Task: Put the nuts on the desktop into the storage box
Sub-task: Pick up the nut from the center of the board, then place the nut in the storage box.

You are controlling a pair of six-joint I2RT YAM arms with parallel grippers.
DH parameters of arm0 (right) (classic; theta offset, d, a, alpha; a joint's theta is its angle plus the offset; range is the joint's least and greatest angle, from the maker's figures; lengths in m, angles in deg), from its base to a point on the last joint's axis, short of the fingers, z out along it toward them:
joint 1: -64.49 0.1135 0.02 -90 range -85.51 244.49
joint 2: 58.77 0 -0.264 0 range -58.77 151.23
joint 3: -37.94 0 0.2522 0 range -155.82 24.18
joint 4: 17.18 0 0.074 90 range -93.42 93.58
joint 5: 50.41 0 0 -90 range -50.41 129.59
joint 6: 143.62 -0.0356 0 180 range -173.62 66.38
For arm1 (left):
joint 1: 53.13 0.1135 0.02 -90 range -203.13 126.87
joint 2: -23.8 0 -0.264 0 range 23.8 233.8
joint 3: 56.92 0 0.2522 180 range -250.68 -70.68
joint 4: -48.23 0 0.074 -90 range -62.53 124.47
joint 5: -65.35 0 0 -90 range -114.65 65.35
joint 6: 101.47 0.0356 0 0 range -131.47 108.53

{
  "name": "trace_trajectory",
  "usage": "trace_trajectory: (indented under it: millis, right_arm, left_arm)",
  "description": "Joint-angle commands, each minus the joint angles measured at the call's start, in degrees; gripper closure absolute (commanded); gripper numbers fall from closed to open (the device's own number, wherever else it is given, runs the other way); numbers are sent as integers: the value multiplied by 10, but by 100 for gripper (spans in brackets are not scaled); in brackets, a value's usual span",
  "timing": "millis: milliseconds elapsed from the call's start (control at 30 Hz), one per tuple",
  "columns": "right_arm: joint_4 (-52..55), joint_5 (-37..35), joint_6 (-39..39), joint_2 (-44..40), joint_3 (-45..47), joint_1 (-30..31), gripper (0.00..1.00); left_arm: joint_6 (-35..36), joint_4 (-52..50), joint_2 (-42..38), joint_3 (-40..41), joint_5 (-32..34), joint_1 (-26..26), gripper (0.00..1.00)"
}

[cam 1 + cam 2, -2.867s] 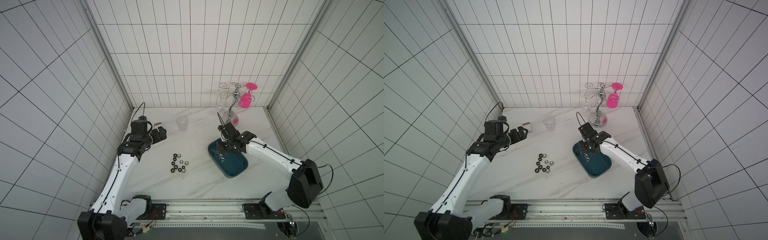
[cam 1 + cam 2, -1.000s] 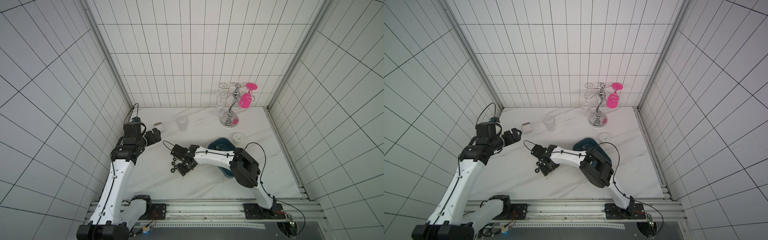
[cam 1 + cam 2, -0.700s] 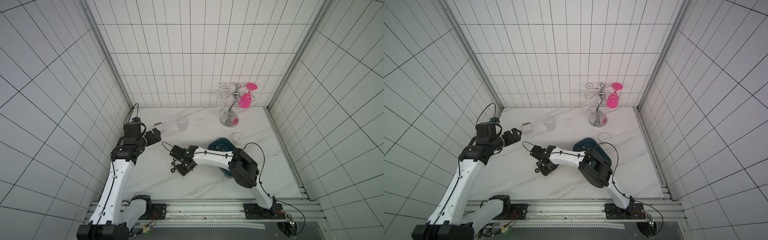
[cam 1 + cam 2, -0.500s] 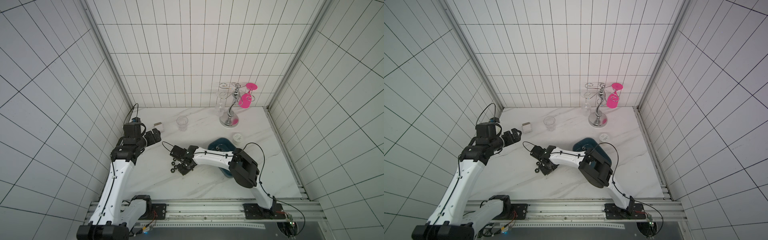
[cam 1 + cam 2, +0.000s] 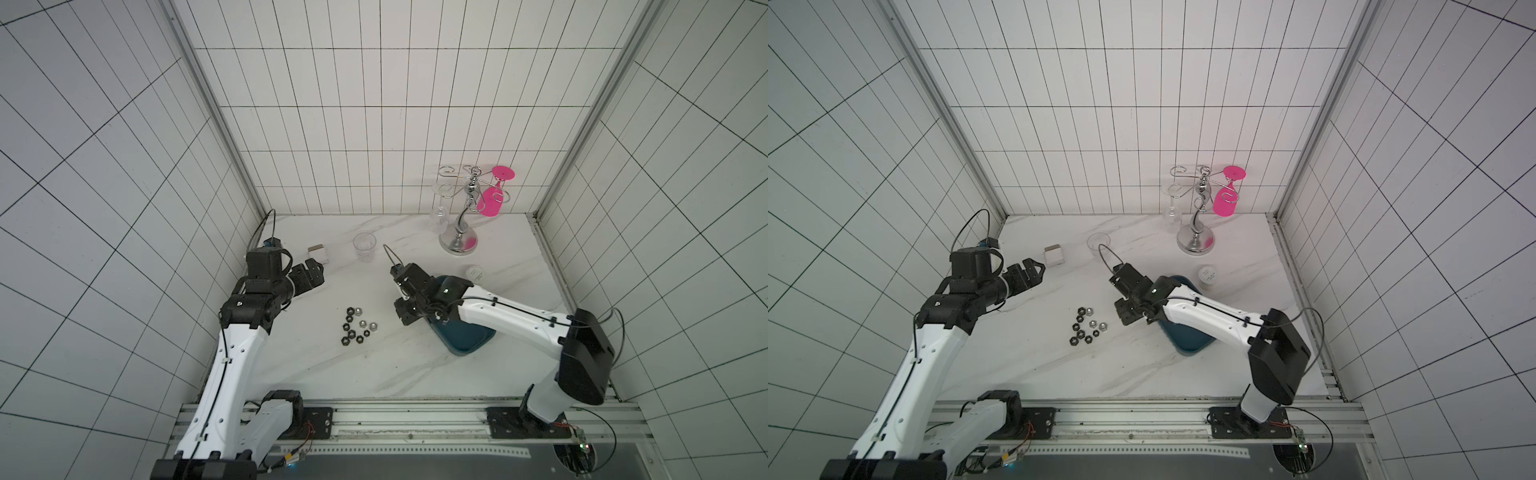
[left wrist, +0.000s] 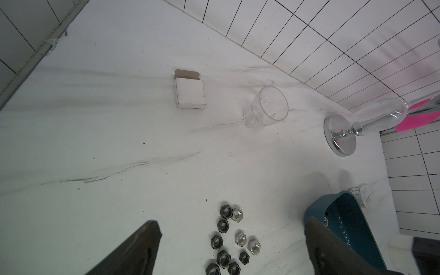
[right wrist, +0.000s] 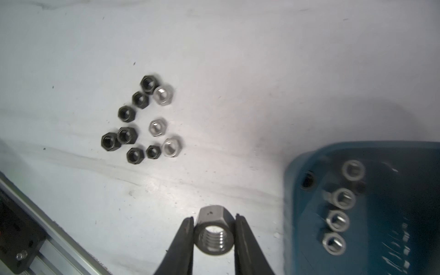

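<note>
Several black and silver nuts [image 5: 357, 328] lie clustered on the white marble desktop [image 5: 374, 374], also seen in the left wrist view as nuts [image 6: 232, 240]. My right gripper [image 7: 214, 217] is shut on one silver nut [image 7: 213, 229], held above the desktop between the cluster [image 7: 142, 121] and the teal storage box [image 7: 309, 157]. In both top views the right gripper [image 5: 405, 321] [image 5: 1125, 318] hangs at the box's [image 5: 469, 343] left edge. Several silver nuts [image 7: 342, 197] lie inside the box. My left gripper [image 5: 316, 269] hovers open, back left of the cluster.
A clear glass [image 5: 364, 245] and a small white carton [image 5: 318, 254] stand at the back left. A metal rack [image 5: 459, 232] with a pink glass and a clear one is at the back right. A white jar [image 5: 474, 273] sits behind the box.
My right gripper has shut on a silver nut at the cluster, lifted it and carried it right toward the storage box. The left arm has moved a little to the left and toward the front.
</note>
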Motion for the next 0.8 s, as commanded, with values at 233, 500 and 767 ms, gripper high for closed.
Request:
trace_trajectory:
  millis: [233, 500, 767]
  right_arm:
    - [60, 23, -17, -79, 146, -196, 74]
    - [5, 49, -24, -39, 212, -216, 74]
    - [-21, 58, -11, 17, 197, -216, 72]
  left_arm:
    - [-29, 40, 29, 14, 36, -63, 2]
    - [-24, 47, 56, -9, 27, -63, 2]
    - [-11, 33, 62, -30, 33, -64, 2]
